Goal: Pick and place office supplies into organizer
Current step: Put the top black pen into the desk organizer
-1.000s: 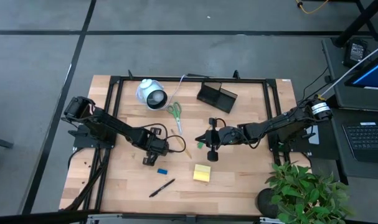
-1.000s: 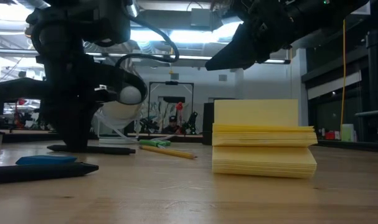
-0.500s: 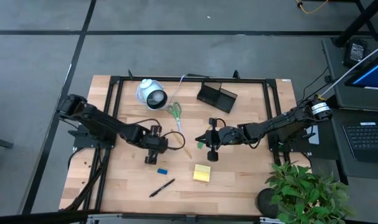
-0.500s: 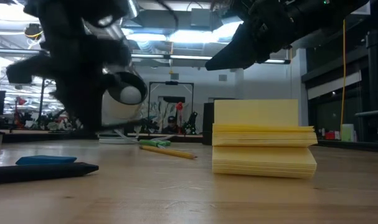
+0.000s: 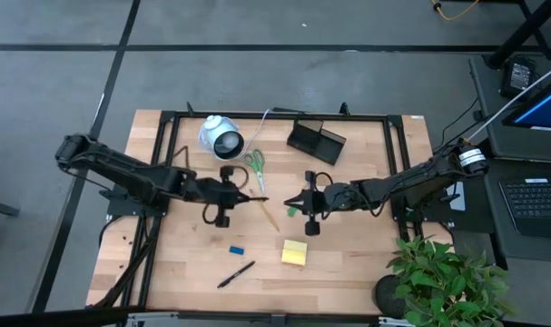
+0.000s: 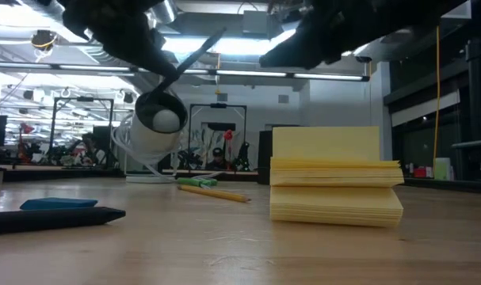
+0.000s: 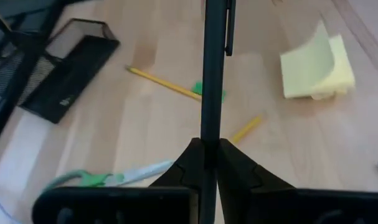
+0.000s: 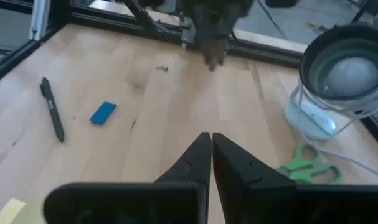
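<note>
Wooden counter point(image 5: 348, 245) carries the scattered supplies; the left hand point(image 7: 207, 149) pinches a black pen point(image 7: 212, 68), lifted clear for carrying toward the organizer point(image 5: 315, 141). The right hand point(image 8: 206, 146) waits closed, empty, mid-counter.

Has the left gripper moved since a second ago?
Yes. The left gripper has lifted off the table with a black pen and shifted from near the blue eraser toward the scissors.

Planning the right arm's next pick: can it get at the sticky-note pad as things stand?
Probably yes. The right gripper hangs shut and empty, with bare table between it and the sticky-note pad. The left gripper, holding a black pen, is clear of that path.
</note>
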Tool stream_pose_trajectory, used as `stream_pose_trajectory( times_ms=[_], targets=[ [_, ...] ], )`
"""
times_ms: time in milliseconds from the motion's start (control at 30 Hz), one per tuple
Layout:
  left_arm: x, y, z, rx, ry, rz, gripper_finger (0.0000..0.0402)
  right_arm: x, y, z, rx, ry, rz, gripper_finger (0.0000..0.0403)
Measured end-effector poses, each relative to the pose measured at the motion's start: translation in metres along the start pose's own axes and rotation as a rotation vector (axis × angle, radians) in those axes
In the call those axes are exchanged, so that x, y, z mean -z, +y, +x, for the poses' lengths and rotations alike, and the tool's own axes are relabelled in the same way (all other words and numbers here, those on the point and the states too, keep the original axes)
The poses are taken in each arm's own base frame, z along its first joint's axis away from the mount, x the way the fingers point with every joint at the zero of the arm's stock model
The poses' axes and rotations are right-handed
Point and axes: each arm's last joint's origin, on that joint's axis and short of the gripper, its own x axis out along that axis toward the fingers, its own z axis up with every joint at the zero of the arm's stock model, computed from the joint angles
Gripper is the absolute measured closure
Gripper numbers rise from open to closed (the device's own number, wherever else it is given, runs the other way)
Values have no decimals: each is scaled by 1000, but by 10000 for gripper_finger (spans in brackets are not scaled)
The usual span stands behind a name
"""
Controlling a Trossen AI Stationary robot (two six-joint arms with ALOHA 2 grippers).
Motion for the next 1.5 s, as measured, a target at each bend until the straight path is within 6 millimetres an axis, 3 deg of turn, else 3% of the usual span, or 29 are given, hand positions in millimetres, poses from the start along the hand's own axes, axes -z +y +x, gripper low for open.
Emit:
stream_pose_trajectory(
  times_ms=[400, 667, 867, 1133, 1500],
  targets=[
    [20, 18, 13, -7, -335, -9, 385, -12, -3, -11, 3, -56, -33, 382],
    [26, 18, 13, 74, -420, -7, 385, -14, -3, -11, 5, -82, -26, 382],
    [30, 17, 14, 60, -486, 0, 385, -19, -3, -11, -103, -146, -42, 382],
    [28, 14, 25, 84, -529, 2, 385, -19, -12, -9, -89, -154, -32, 382],
    [10, 16, 49, 218, -578, 60, 385, -21, -16, -8, -73, -177, -48, 382]
  ],
)
